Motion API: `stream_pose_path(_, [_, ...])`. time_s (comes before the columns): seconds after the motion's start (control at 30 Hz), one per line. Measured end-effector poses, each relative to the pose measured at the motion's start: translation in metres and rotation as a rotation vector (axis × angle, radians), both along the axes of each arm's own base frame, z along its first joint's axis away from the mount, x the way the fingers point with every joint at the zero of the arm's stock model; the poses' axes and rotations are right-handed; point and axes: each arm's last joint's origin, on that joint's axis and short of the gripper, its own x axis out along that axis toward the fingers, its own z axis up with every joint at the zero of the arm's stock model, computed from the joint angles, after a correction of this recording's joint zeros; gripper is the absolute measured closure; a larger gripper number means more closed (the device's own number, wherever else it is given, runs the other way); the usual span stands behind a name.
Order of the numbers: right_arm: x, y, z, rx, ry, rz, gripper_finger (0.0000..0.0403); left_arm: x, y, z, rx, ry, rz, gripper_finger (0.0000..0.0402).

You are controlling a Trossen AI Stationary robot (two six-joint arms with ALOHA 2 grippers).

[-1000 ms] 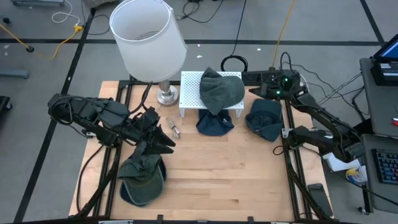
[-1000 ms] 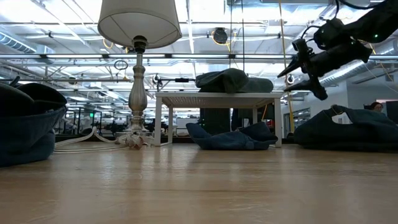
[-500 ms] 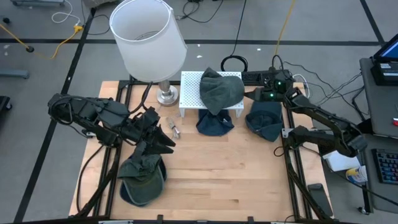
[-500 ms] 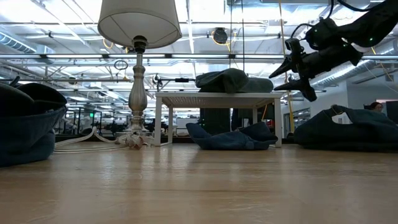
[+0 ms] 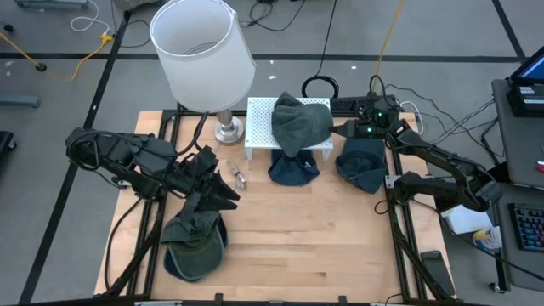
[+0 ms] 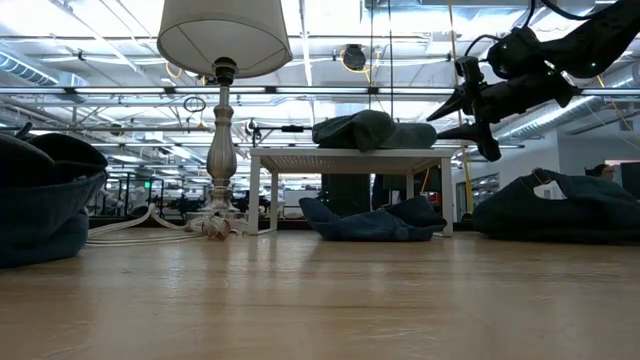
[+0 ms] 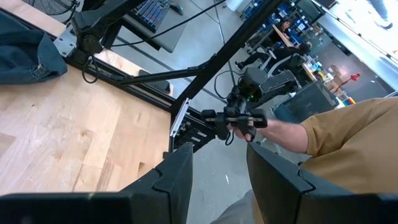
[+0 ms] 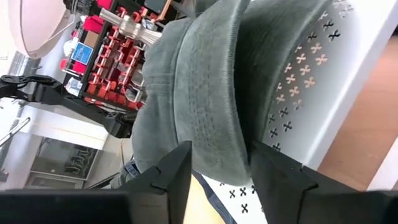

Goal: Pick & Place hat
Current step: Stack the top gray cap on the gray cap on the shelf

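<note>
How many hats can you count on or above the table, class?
4. A grey-green hat lies on the white shelf; a dark blue hat sits in front of the shelf; another blue hat to its right; a green hat near the left gripper. More may be hidden.

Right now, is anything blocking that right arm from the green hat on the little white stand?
Nothing visible: the right end effector sits just beside the green hat on the white stand, jaws apart.

robotics lab, cabled rig [image 5: 399, 246], laptop [image 5: 529, 72]
</note>
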Motion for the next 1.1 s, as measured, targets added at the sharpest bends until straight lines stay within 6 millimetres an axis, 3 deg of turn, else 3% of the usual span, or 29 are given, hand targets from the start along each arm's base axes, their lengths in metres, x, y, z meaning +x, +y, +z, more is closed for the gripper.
stream_pose_path(0.27, [0.001,0.001,0.001,-0.014,-0.016,0.038,0.0390,0.000,0.000,0.000,0.001,0.000,0.000,0.0247])
stream_pose_path(0.63, [-0.001,0.005,0.031,-0.029,-0.226,0.096,0.0399,0.000,0.000,0.000,-0.001,0.002,-0.013,0.0247])
stream_pose_path(0.83, [-0.001,0.003,0.024,-0.031,-0.180,0.072,0.0401,0.000,-0.001,0.000,-0.003,0.003,-0.024,0.0247])
stream_pose_path(1.1, [0.002,0.000,0.039,-0.305,-0.236,0.014,0.0402,0.000,-0.001,0.000,-0.003,0.002,-0.026,0.0247])
